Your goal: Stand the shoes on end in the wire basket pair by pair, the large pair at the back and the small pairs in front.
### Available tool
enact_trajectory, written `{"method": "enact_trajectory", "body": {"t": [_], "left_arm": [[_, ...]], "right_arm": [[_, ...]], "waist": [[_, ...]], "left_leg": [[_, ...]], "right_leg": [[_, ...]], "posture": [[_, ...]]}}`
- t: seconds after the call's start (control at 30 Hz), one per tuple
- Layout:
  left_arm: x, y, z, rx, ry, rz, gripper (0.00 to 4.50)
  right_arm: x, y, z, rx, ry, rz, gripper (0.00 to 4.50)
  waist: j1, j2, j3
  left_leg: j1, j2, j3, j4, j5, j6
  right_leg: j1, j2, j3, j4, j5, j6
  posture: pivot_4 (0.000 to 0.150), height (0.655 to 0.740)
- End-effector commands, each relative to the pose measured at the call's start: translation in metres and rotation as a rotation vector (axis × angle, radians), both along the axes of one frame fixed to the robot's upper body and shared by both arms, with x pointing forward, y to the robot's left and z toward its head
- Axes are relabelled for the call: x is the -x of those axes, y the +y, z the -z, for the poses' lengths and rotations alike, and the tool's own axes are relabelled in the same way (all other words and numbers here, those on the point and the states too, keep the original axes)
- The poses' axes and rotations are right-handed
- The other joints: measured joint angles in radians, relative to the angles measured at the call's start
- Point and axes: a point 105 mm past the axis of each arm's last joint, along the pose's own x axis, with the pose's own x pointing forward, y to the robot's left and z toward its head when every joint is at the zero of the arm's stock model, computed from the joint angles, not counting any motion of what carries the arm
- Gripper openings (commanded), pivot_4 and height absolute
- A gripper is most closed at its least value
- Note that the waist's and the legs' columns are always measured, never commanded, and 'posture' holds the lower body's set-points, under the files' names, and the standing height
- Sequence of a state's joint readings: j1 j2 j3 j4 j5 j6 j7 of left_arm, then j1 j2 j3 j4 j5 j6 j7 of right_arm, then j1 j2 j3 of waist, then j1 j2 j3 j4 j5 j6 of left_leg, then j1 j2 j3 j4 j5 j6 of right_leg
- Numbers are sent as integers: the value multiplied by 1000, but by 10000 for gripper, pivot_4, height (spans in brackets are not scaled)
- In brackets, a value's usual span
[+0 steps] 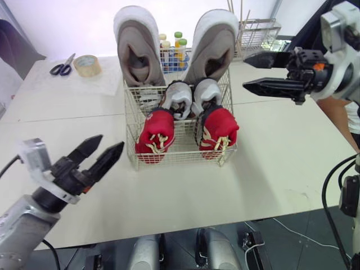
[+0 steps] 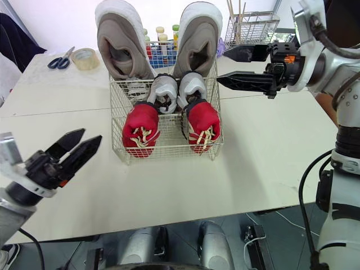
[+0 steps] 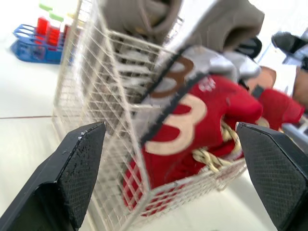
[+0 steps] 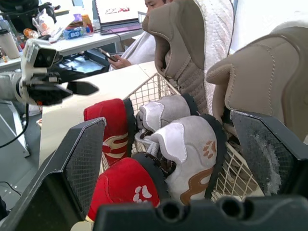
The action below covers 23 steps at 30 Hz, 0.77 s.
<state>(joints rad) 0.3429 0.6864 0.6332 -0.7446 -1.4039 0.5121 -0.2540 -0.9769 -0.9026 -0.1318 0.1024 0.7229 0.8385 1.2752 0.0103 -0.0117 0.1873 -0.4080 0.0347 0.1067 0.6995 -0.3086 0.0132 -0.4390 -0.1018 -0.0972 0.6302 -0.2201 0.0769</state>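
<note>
A wire basket (image 1: 135, 143) on the white table holds three pairs of shoes on end. The large tan pair (image 1: 138, 50) stands at the back, a small grey pair (image 1: 191, 97) in the middle and a small red pair (image 1: 154, 135) at the front. My left gripper (image 1: 101, 154) hovers open over the table, left of the basket's front corner, and holds nothing. My right gripper (image 1: 256, 72) is open and empty in the air to the right of the basket, level with the grey shoes. The basket and red shoe (image 3: 187, 139) lie close ahead in the left wrist view.
Scissors (image 1: 62, 66) and a roll of tape (image 1: 88, 65) lie at the far left of the table. A blue rack of small bottles (image 1: 174, 53) stands behind the basket, and a second wire rack (image 1: 260, 34) at the back right. A person's arm (image 1: 340, 121) is at the right edge.
</note>
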Motion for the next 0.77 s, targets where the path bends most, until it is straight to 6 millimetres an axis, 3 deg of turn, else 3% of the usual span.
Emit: {"method": "enact_trajectory", "body": {"t": [0.03, 0.13, 0.27, 0.37, 0.5, 0.6, 0.77], "left_arm": [[-8, 51, -11, -152, 7, -234, 44876], [-12, 73, -5, -307, 115, -263, 44876], [-14, 85, 6, -262, 168, -209, 44876], [-20, 91, 41, -255, 216, -268, 44876], [-23, 69, 72, -197, 263, -258, 44876], [-23, 41, 93, -312, 320, -153, 44876], [-31, 38, 91, -244, 313, -137, 44876]], "right_arm": [[6, -30, -18, -91, -8, 70, 45000], [11, -53, -14, -141, 74, 120, 45000], [12, -79, 23, -162, 205, 233, 45000], [14, -99, 63, -205, 313, 340, 45000], [28, -100, 97, -197, 383, 401, 45000], [36, -91, 114, -192, 441, 402, 45000], [36, -86, 142, -129, 497, 437, 45000]], "waist": [[1, 0, 0], [3, 1, 1], [-2, 1, 0], [-3, 3, -1], [1, 3, -1], [2, 3, -1], [3, 3, -2]], "left_leg": [[0, 0, 0, 0, 0, 0], [-1, -1, 0, 0, 0, 0], [0, -1, 3, -1, -1, 1], [0, -1, 4, -1, -1, 1], [1, -1, 5, -2, 0, 0], [1, 0, 3, -1, 0, -1], [1, 0, 1, -1, -2, 4]], "right_leg": [[0, 0, 0, 0, 0, 0], [0, 0, -1, -1, 0, 0], [0, 0, 0, -3, -1, -2], [0, 0, 1, -2, 0, 1], [0, 0, 1, -1, 0, 1], [0, 0, 1, 0, 0, 1], [1, 0, 1, 0, -2, -3]], "posture": [[1500, 7400], [1500, 7400], [1500, 7400], [1500, 7400], [1500, 7400], [1500, 7400], [1500, 7400]]}}
